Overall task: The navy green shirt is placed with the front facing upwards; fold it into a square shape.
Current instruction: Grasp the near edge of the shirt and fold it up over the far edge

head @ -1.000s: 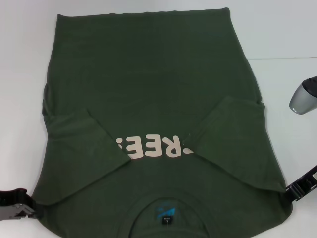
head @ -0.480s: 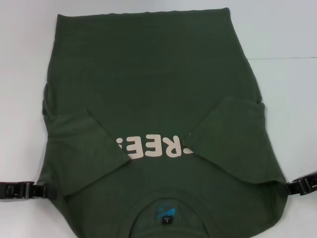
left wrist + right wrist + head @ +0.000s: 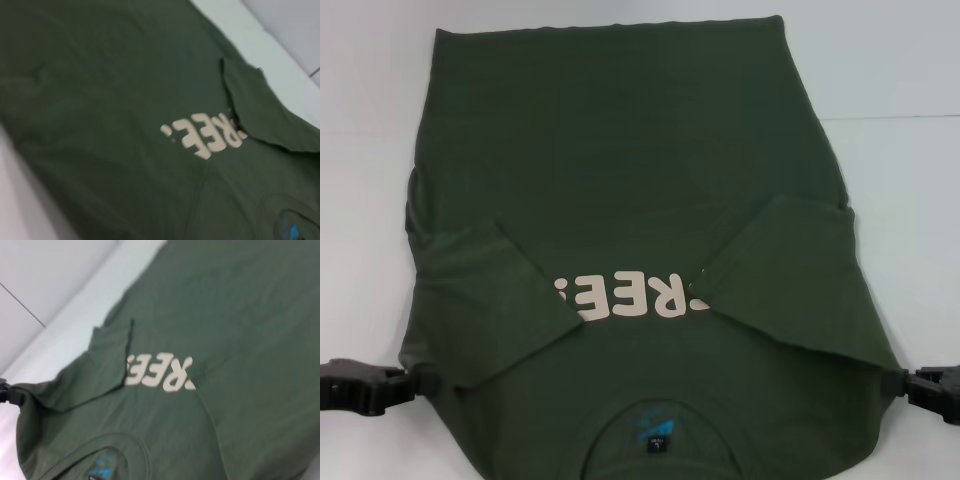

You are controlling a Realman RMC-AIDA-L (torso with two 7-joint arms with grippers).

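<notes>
Green shirt (image 3: 630, 200) lies flat on the white desk (image 3: 900, 60), sleeves folded in (lettering half covered), each end effector, left (image 3: 410, 380) and right (image 3: 910, 385), at a shoulder edge, grip unclear; next, lift shoulders toward hem.

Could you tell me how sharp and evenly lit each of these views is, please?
Head view: sharp, evenly lit, the navy green shirt and its lettering crisp, left claw and right claw at its shoulders. Left wrist view: soft, lettering smeared. Right wrist view: blurred too, table washed pale.
</notes>
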